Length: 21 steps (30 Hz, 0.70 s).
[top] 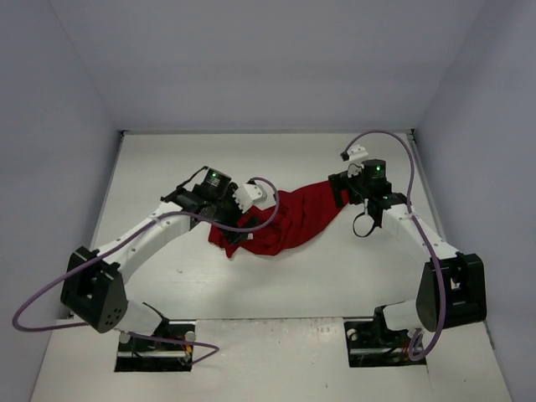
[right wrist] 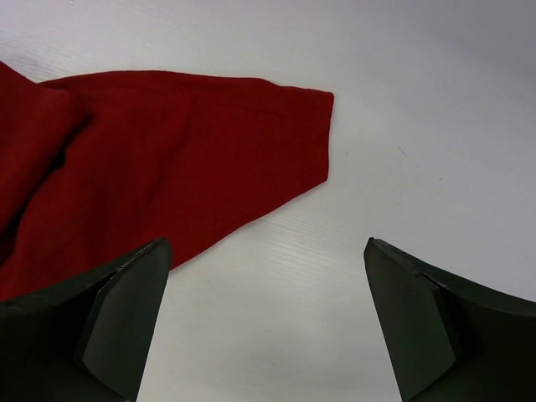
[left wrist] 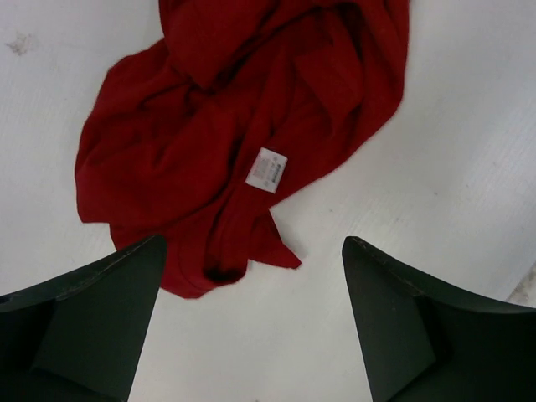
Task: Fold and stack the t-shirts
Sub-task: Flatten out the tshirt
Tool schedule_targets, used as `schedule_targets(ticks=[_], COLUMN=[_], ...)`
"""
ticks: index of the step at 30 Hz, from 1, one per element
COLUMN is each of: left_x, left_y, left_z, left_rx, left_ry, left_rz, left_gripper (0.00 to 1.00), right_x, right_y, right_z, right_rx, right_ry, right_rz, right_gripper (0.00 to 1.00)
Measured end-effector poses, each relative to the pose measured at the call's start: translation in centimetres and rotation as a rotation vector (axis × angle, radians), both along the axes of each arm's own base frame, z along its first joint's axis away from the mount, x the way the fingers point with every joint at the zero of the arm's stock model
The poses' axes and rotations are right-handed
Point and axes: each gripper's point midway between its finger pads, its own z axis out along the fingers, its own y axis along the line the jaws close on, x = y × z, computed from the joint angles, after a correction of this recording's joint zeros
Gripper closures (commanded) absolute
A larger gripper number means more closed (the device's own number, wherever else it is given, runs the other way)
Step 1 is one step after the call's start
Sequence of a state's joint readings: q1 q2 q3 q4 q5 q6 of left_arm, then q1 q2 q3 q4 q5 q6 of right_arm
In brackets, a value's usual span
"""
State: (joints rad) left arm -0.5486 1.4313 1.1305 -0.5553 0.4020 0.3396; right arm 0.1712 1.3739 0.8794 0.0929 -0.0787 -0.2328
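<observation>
A dark red t-shirt (top: 295,218) lies crumpled on the white table, stretched from centre toward the back right. My left gripper (top: 229,221) hangs open over its left end. In the left wrist view the shirt (left wrist: 226,117) shows its white neck tag (left wrist: 267,170), and the left gripper (left wrist: 251,322) is open and empty just past the cloth's near edge. My right gripper (top: 342,191) is open at the shirt's right end. In the right wrist view the shirt's flat corner (right wrist: 159,159) lies just ahead of the right gripper (right wrist: 264,314), which holds nothing.
The white table (top: 293,285) is walled by grey panels at the back and on both sides. The arm bases (top: 155,343) stand at the near edge. Purple cables loop along both arms.
</observation>
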Motion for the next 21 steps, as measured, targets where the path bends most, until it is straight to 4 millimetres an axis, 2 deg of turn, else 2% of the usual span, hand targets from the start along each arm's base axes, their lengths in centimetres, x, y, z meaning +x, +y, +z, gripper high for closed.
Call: schedule_targets(ticks=[5,8,11,17,19,21], left_x=[3.3,4.4,6.0,10.9,11.9,12.0], left_y=[-0.7,-0.1,1.3,5.4,5.7,5.4], left_z=[-1.9,-2.7,-2.6,-2.9,-3.6,-4.2], left_rx=[-0.004,-0.018,-0.041,-0.057,-0.053,-0.054], left_ry=[0.032,0.054,0.048,0.052,0.07,0.093], left_rz=[0.073,0.155,0.261,0.469,0.482,0.471], left_gripper=[0.27,0.27,0.28,0.28,0.28,0.28], right_x=[-0.2,-0.2,-0.3,-0.3,-0.4,-0.3], right_y=[0.0,0.1,0.7,2.4,2.9,3.5], right_z=[-0.2,-0.2,-0.5,-3.5,-4.6,-5.3], right_rx=[-0.005,-0.008,-0.01,-0.025,-0.033,-0.043], right_ry=[0.007,0.009,0.015,0.096,0.126,0.146], right_rz=[0.009,0.018,0.042,0.099,0.117,0.143], right_gripper=[0.03,0.05,0.07,0.15,0.18,0.24])
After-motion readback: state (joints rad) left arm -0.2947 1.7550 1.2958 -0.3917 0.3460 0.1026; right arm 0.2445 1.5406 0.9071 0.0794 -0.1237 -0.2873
